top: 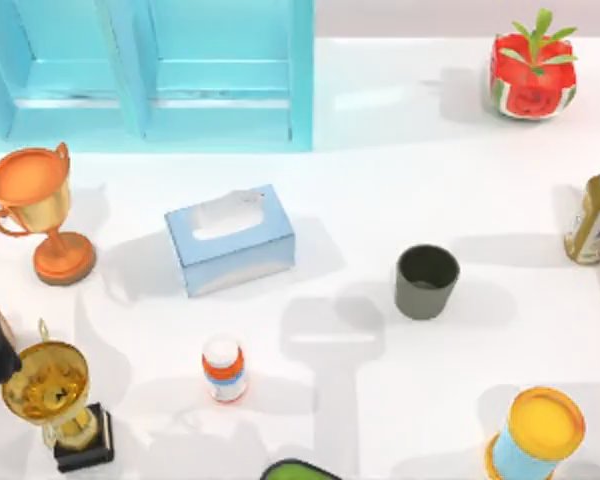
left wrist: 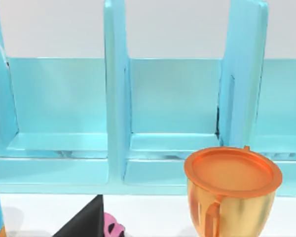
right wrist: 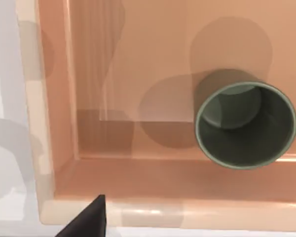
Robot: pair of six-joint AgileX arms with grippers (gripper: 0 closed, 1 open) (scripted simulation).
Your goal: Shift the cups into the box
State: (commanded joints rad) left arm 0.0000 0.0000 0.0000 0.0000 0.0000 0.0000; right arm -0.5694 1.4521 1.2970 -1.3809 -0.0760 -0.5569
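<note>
Green cup [right wrist: 245, 124] sitting upright inside peach box [right wrist: 138, 59], against its wall. Second cup [top: 426, 281] standing on white surface [top: 360, 170], right of centre. Likely light, rigid, matte; pinching rim wall advisable. Hand states: cannot tell.

White glossy tabletop [top: 380, 200], brightly lit, crossed by soft grey shadows falling in several directions. Along the far edge at the left, a pale blue shelf unit [top: 220, 75] with upright dividers and shallow ledges; from the left wrist, open bays [left wrist: 172, 98] backed by plain grey-white wall [left wrist: 167, 27].
</note>
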